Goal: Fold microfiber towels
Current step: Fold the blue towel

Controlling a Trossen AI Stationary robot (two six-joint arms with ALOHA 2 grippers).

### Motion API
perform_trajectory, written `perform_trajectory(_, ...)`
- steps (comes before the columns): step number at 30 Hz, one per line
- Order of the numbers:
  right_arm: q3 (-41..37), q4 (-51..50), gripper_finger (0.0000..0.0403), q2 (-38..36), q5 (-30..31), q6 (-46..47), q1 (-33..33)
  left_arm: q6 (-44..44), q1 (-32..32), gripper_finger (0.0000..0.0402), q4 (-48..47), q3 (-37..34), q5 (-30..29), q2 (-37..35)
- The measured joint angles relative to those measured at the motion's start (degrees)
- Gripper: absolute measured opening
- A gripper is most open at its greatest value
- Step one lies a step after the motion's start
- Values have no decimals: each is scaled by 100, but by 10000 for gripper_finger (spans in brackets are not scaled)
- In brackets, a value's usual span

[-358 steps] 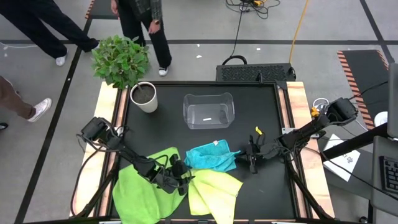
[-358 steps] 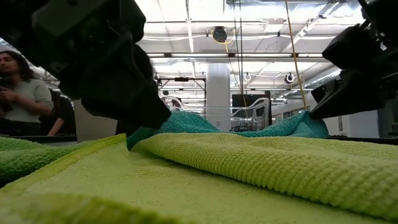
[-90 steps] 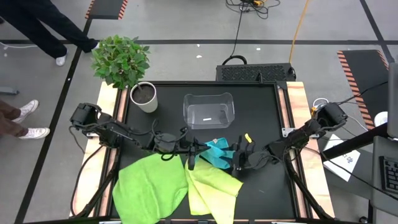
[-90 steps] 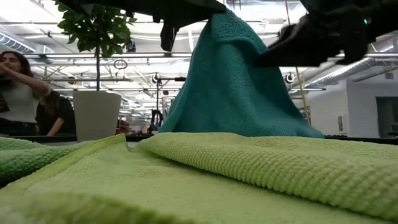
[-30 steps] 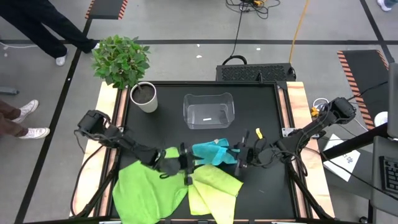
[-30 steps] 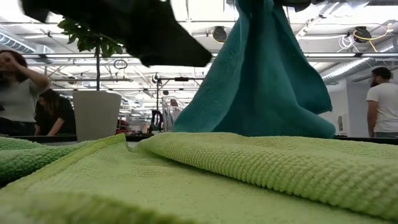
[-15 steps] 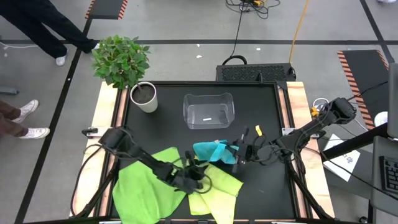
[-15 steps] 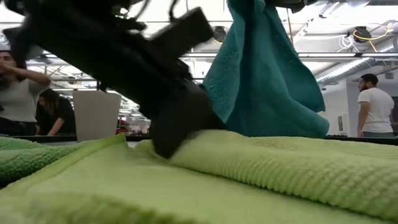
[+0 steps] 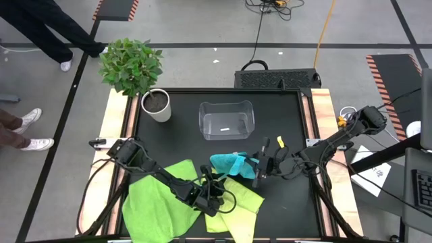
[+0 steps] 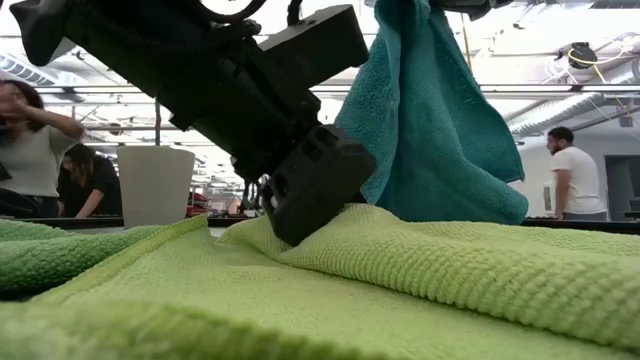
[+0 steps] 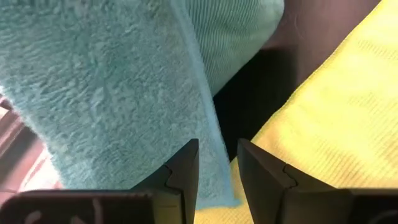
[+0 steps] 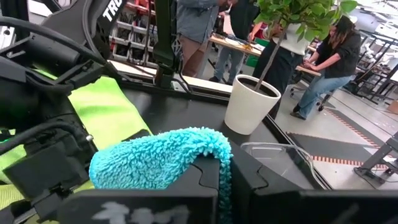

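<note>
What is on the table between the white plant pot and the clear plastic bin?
Nothing: in the high view, only bare black table shows between the white plant pot and the clear plastic bin.

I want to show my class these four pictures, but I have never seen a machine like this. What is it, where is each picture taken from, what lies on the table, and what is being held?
It is a robot with two dark arms at a black table. One picture looks straight down, one looks level across the tabletop, and two come from cameras on the arms' wrists. On the table lie a bright green microfibre cloth and a pale yellow-green cloth, with a clear plastic bin and a white potted plant farther back. The right gripper has its jaws shut on a turquoise blue cloth, which hangs lifted. The left gripper, jaws slightly apart, sits low by that cloth's hanging edge, holding nothing.
</note>
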Motion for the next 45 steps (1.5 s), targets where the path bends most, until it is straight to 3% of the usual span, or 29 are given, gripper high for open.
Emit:
perform_trajectory(10,141,173,0,-2,-173,-125,2,-197,206,113,92,13,100,215)
perform_trajectory(19,353,11,0,-4,-301,-145,113,-371,302,113,24,11,-282,263)
perform_trajectory(25,857,-815,0,-4,-295,-95,114,237,183,113,355,-2,-438,216)
perform_trajectory(34,1747,-2018,0,-2,-282,22,116,468,-172,113,447,-11,-577,-188)
perform_trajectory(45,2122,-2014,0,-2,-278,-290,91,626,-243,113,1178,-7,-832,-292)
